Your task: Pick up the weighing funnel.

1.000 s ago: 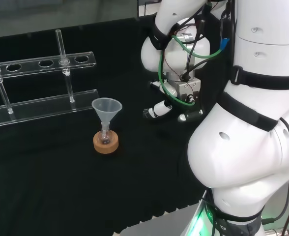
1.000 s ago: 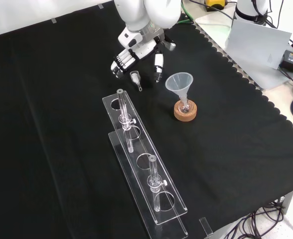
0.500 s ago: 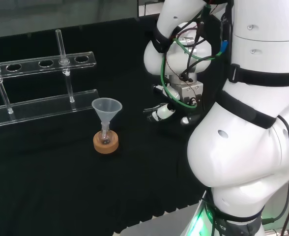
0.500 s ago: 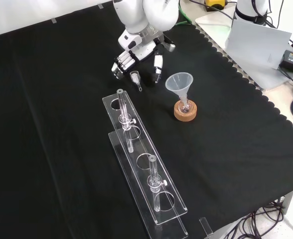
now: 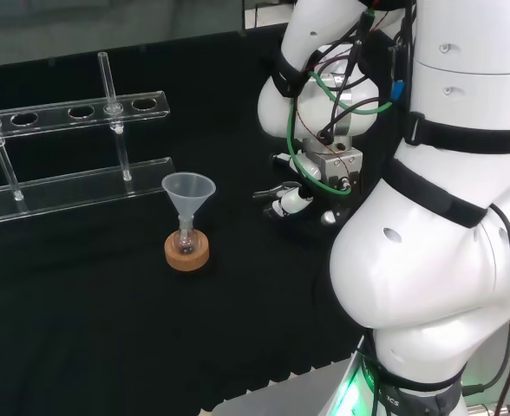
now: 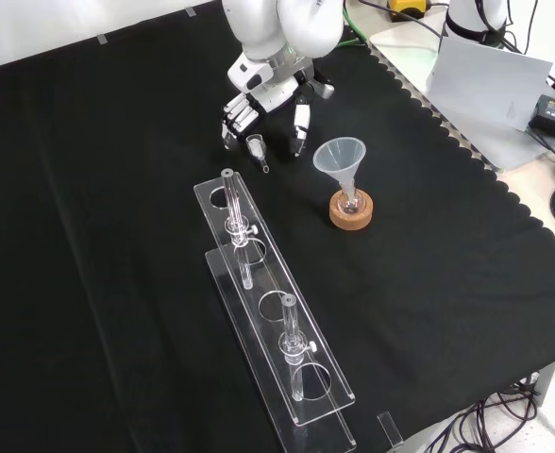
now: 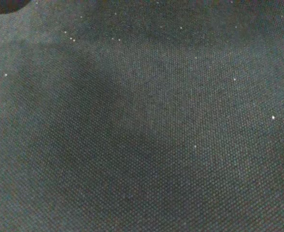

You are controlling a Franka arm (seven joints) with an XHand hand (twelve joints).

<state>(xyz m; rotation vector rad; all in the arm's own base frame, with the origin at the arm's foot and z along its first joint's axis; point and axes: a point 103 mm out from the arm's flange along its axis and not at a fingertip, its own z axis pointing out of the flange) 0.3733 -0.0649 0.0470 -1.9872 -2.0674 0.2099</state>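
Observation:
In the front view the weighing funnel (image 6: 257,148), a small clear scoop with a short stem, lies on the black cloth. The hand (image 6: 266,92) hovers just above and behind it, open. Its fingers (image 6: 233,121) hang to the left of the piece and its thumb (image 6: 301,125) to the right, so the funnel sits in the gap between them, apart from both. In the head view the hand (image 5: 288,200) sits low over the cloth under the white wrist. The wrist view has black cloth close up.
The big funnel (image 6: 339,157) stands in a small flask on a cork ring (image 6: 351,211), right of the weighing funnel in the front view; funnel (image 5: 188,188) and ring (image 5: 186,252) also appear in the head view. A clear test tube rack (image 6: 270,316) with tubes lies nearer the camera.
The hand has shifted a little to the right in the front view, bringing its fingers closer to the weighing funnel. The funnel itself has not moved.

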